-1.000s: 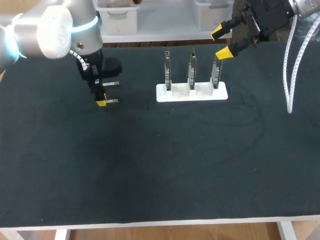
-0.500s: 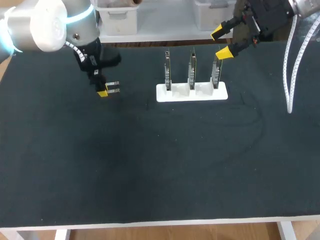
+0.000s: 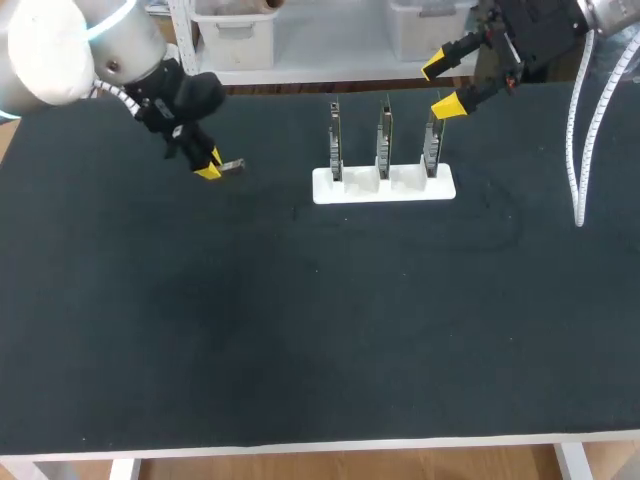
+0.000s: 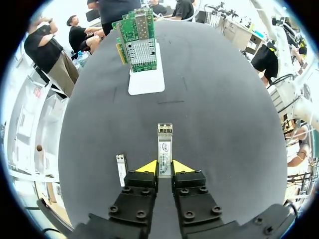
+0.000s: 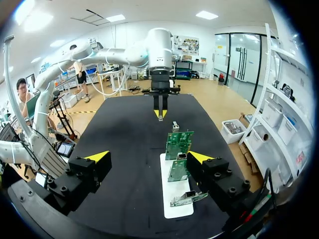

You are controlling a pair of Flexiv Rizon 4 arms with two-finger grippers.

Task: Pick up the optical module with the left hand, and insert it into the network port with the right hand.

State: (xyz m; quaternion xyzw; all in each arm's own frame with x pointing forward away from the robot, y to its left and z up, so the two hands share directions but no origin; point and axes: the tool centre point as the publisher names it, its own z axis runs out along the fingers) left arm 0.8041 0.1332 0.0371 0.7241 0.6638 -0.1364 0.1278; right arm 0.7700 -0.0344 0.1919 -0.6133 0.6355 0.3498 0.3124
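Handoff next, I reckon: left fingers (image 4: 145, 167) are clamped on the slim silver metal optical module (image 4: 164, 149), above the black table (image 3: 300, 330), well apart from the green port cards (image 3: 385, 135) in their white stand (image 3: 385, 188). Right fingers (image 3: 447, 104) gape wide behind those; pass it level, free end out.

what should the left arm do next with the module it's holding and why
Probably carry it toward the right gripper for a handover: the left gripper is shut on the optical module, while the right gripper hangs open near the card stand, holding nothing.
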